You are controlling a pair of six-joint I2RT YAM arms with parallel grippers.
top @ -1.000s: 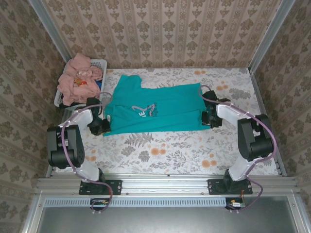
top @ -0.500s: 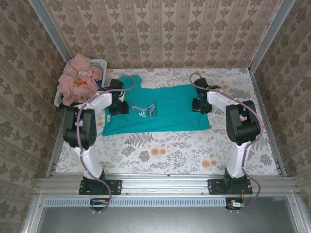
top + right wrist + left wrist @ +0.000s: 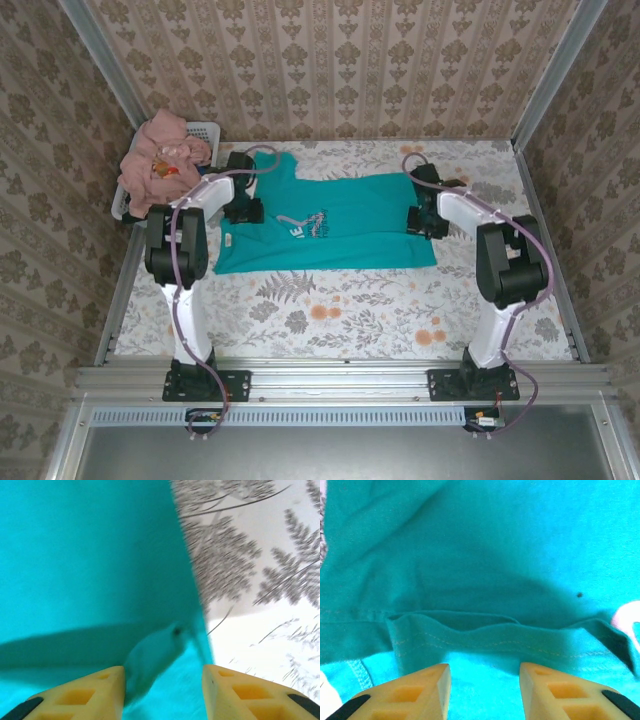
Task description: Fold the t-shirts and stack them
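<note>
Top external: white lettering [image 3: 300, 228] on teal t-shirt [image 3: 355, 238] partly covered, unreadable.

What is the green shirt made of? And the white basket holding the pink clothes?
The teal t-shirt looks like soft matte knit cloth, maybe cotton: it wrinkles, folds over, and its hem shows stitched lines. The basket looks like hard white plastic, smooth with slots in its wall, though it is too small to be sure.

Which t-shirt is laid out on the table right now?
The teal-green t-shirt with white lettering, spread across the table; the salmon-pink shirts sit heaped in the white basket at the far-left corner.
</note>
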